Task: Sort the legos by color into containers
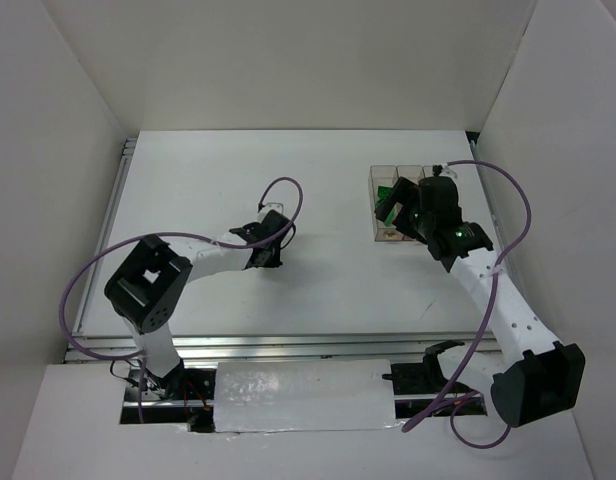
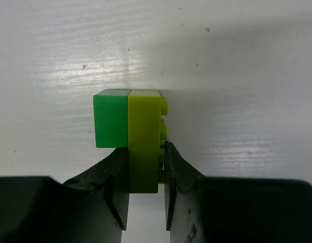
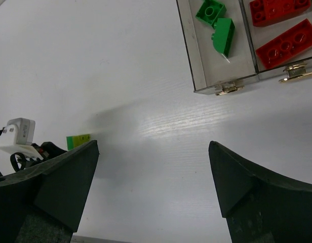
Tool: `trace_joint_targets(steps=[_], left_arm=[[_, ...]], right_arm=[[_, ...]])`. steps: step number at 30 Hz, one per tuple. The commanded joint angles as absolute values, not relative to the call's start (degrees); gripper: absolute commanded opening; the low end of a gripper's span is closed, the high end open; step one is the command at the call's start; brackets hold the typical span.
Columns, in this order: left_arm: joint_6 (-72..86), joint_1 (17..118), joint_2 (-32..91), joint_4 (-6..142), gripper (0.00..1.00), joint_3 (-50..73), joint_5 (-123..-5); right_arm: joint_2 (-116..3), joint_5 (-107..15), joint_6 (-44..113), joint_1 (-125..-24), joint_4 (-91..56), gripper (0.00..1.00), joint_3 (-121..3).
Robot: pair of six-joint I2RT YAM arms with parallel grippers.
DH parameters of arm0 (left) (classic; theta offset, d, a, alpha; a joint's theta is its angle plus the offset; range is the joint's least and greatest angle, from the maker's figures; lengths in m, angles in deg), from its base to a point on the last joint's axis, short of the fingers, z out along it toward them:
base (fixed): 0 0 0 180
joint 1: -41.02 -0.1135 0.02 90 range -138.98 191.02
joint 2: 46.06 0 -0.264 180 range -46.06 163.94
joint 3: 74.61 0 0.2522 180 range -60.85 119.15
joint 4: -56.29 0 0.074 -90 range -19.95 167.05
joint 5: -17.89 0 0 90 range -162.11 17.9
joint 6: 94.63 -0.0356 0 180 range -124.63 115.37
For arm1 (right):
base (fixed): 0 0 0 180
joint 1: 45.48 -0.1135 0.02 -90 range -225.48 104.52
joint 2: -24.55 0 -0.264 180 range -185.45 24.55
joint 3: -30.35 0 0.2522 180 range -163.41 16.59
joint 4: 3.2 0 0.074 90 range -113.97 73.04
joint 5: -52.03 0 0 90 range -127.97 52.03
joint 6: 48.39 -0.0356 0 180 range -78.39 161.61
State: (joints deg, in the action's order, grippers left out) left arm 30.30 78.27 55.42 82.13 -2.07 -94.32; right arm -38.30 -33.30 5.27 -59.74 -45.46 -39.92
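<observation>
The left gripper [image 2: 145, 152] pinched a yellow-green brick [image 2: 144, 121], joined to a green brick [image 2: 111, 124], on the table [image 2: 232, 61] near its middle. The right gripper [image 3: 152, 147] hung spread wide near the bins [image 3: 192, 61] by the far right corner. Green legos [image 3: 223, 35] and red legos [image 3: 285, 45] lay in separate compartments.

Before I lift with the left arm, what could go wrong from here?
1. The left gripper pinches only the yellow-green brick; the green brick sits flush against it, possibly stuck on. It could ride along and fall off, or end up in the wrong bin.
2. The right gripper hangs open at the bins, so that arm may block the way in.
</observation>
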Motion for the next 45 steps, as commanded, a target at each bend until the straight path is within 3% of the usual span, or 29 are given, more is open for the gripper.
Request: trace_joint_targets(steps=[1, 6, 10, 17, 28, 36, 42, 45], left_arm=[[27.28, 79.07, 51.87, 80.52, 0.0, -4.07, -92.24], [14.64, 84.6, 37.82, 70.16, 0.0, -12.76, -84.43], [3.05, 89.53, 26.83, 58.04, 0.0, -20.93, -69.88], [-11.47, 92.69, 18.19, 57.48, 0.0, -23.51, -47.25], [-19.66, 100.34, 16.44, 64.69, 0.0, -19.55, -49.78], [-20.63, 101.4, 18.89, 67.94, 0.0, -16.91, -50.92], [-20.37, 101.49, 18.98, 67.5, 0.0, -17.26, -51.01], [-20.54, 101.49, 18.9, 67.94, 0.0, -17.08, -51.01]], right_arm=[[-36.88, -35.85, 5.66, -59.55, -42.19, 0.97, -38.69], [-37.24, -48.67, 4.96, -57.79, -38.16, 0.95, -37.38], [-37.06, -62.62, 4.51, -57.96, -34.9, 0.94, -36.23], [-36.28, -70.92, 6.19, -61.38, -37.53, 0.92, -35.01], [-31.96, -69.17, 4.34, -75.88, -39.03, 0.88, -27.36], [-30.74, -69.7, 3.38, -81.95, -37.97, 0.77, -24.72], [-28.45, -69.7, 2.76, -82.22, -37.62, 0.55, -24.54], [-27.92, -69.52, 2.5, -82.22, -37.8, 0.57, -24.37]])
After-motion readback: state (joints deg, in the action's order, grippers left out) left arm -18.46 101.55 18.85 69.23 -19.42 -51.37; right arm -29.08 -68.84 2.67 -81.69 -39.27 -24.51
